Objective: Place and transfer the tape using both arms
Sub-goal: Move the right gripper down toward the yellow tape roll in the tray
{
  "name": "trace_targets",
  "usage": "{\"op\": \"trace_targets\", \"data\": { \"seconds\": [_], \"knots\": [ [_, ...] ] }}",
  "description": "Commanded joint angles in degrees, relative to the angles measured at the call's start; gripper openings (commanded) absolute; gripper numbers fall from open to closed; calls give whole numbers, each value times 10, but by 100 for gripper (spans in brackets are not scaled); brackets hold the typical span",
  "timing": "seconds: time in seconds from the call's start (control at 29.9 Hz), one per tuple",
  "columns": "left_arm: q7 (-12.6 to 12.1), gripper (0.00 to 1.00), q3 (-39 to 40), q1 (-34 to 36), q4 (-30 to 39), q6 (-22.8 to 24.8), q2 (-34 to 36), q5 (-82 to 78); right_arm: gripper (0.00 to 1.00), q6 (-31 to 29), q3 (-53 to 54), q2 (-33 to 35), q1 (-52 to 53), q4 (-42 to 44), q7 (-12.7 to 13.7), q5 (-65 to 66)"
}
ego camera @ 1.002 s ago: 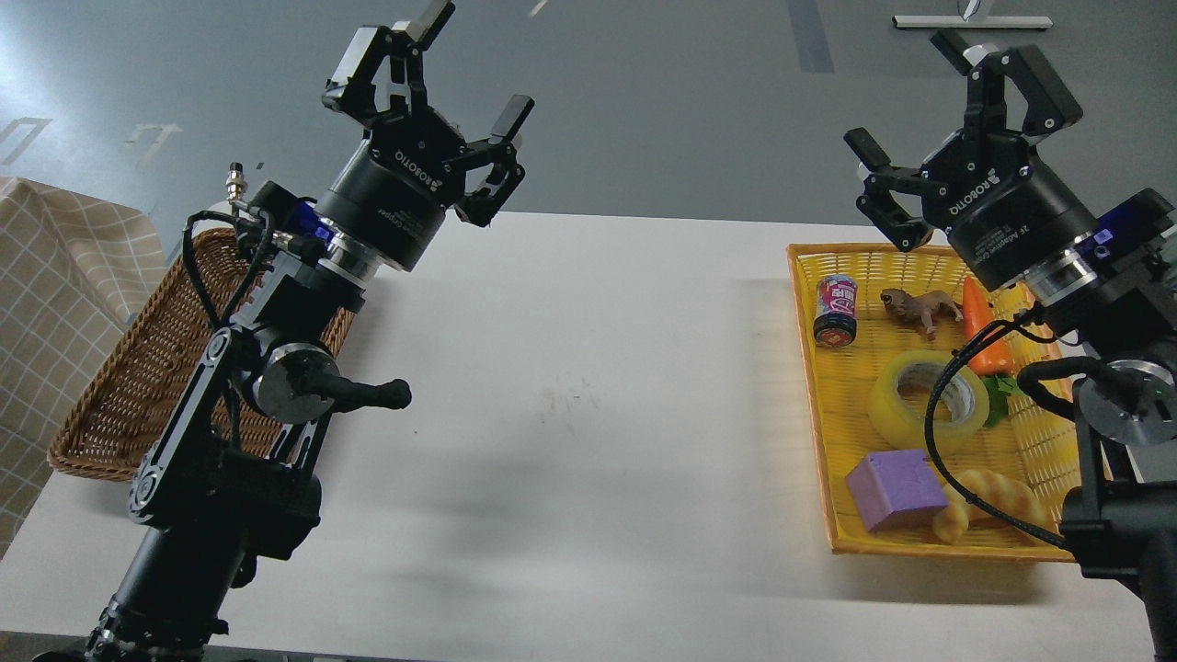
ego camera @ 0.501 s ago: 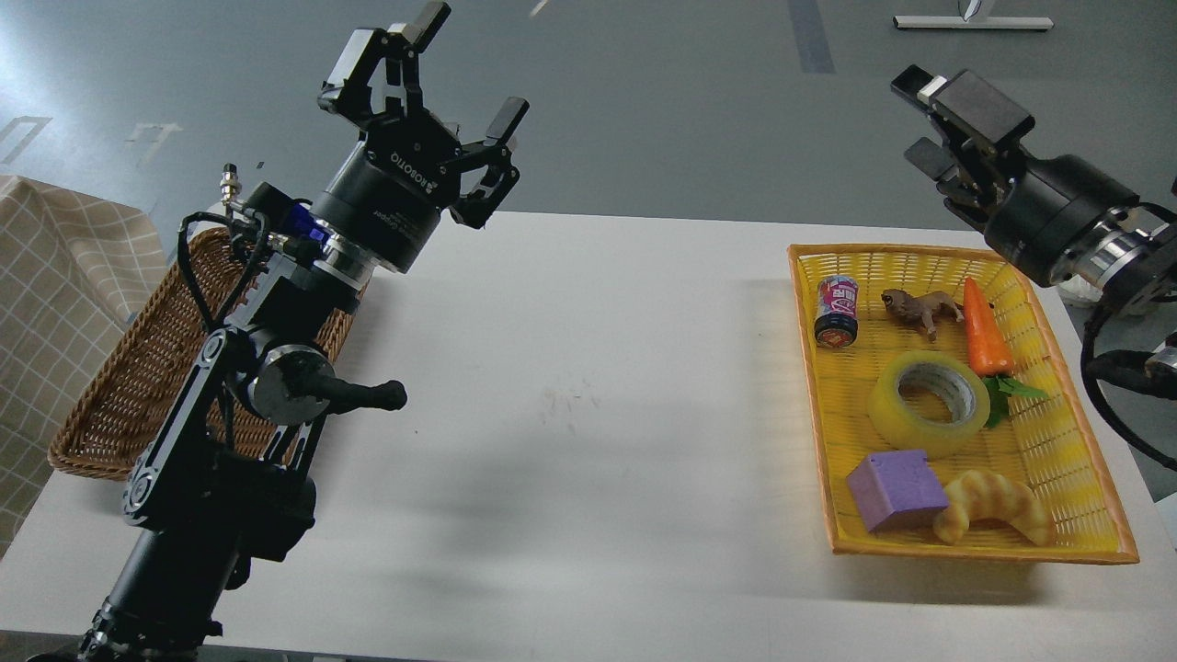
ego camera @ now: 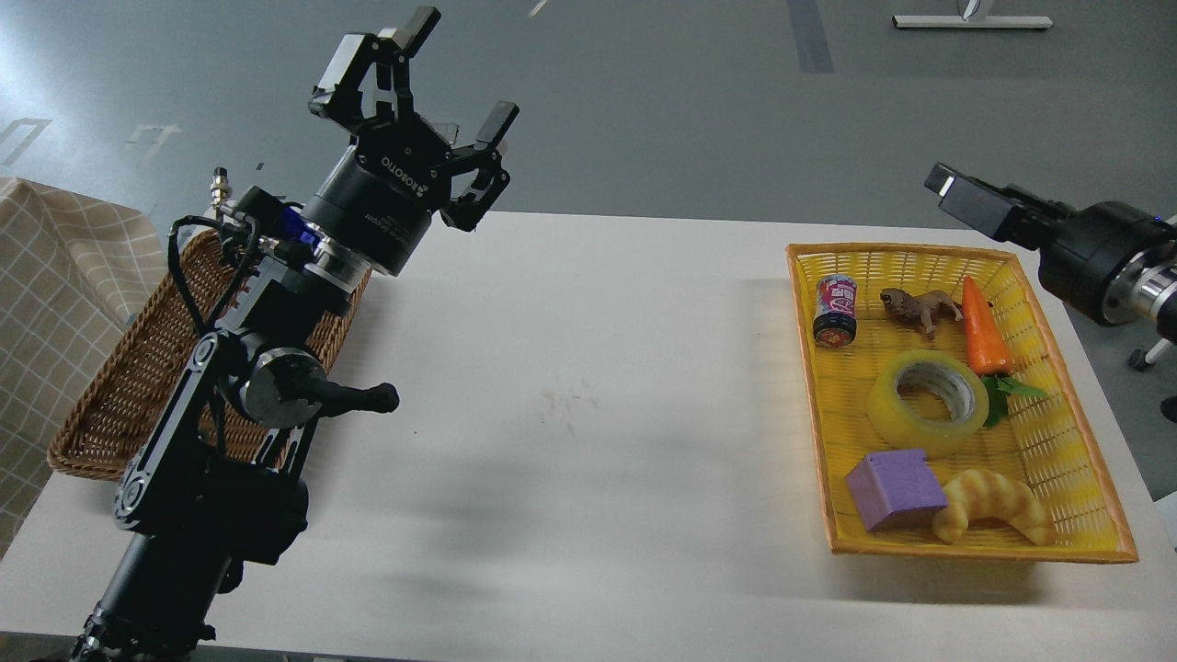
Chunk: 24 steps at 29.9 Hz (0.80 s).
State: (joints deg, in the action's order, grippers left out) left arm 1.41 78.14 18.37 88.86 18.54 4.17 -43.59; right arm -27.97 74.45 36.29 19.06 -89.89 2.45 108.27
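The tape [ego camera: 929, 401], a translucent yellow roll with a whitish core, lies flat in the middle of the yellow basket [ego camera: 1094, 478] at the table's right. My left gripper [ego camera: 460, 69] is open and empty, raised high above the table's far left, far from the tape. My right gripper [ego camera: 961, 191] is held in the air beyond the basket's far right corner, above and behind the tape. It is seen side-on, so its fingers cannot be told apart.
The yellow basket also holds a purple cube [ego camera: 897, 489], a croissant [ego camera: 993, 506], a carrot [ego camera: 982, 329], a small can [ego camera: 835, 313] and a brown toy animal [ego camera: 919, 305]. A brown wicker basket [ego camera: 110, 405] stands at the left, partly behind my left arm. A checked cloth [ego camera: 46, 276] hangs beyond it.
My right arm has swung right and away from above the yellow basket, turning the gripper side-on and uncovering the tape. My left gripper has drifted slightly left.
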Motion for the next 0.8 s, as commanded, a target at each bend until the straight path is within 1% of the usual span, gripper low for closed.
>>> {"op": "trace_targets", "data": {
  "seconds": [0.0,0.1,0.23,0.37,0.6,0.77],
  "knots": [
    [0,98,0,0,0,0,0,0,98,0,-5,-6,-25,20,-34,67],
    [0,98,1,-1,0,0,1,0,98,0,-5,-19,-38,45,-38,80],
    [0,98,2,-1,0,0,2,1,97,0,-5,-22,-44,67,-38,82],
    [0,98,2,-2,-1,0,0,1,97,0,-4,-25,-44,106,-39,82],
    [0,98,1,-3,0,0,1,1,96,0,-7,-34,-44,140,-41,82],
    [0,98,1,-2,-1,0,1,1,94,0,-22,-40,-44,155,-57,109]
  ]
}}
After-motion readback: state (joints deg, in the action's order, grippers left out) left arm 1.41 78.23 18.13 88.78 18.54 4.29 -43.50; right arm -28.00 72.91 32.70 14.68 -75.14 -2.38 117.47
